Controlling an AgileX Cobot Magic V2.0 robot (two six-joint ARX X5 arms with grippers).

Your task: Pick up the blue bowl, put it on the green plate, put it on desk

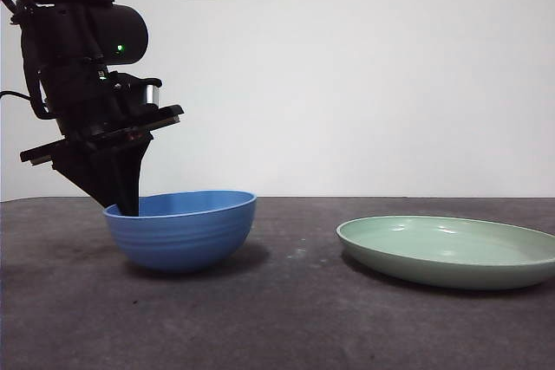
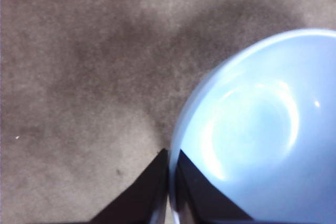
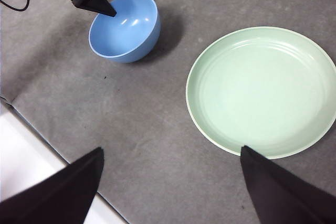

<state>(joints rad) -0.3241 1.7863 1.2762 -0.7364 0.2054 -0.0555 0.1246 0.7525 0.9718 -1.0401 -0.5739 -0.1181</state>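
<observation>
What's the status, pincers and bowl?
Left pincer shut on blue bowl rim, bowl on the desk. Right pincer open, waiting above. Green plate bare, path unobstructed.

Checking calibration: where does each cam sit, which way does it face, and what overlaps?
Front: low at desk height, looking level across; blue bowl, green plate, left gripper at the bowl's rim.
Left wrist: on the left arm, looking down; its own jaws pinch the bowl's rim.
Right wrist: high on the waiting right arm, looking down; own right gripper open, plate below.
Shared: front and right wrist both show bowl, plate, left gripper.
</observation>
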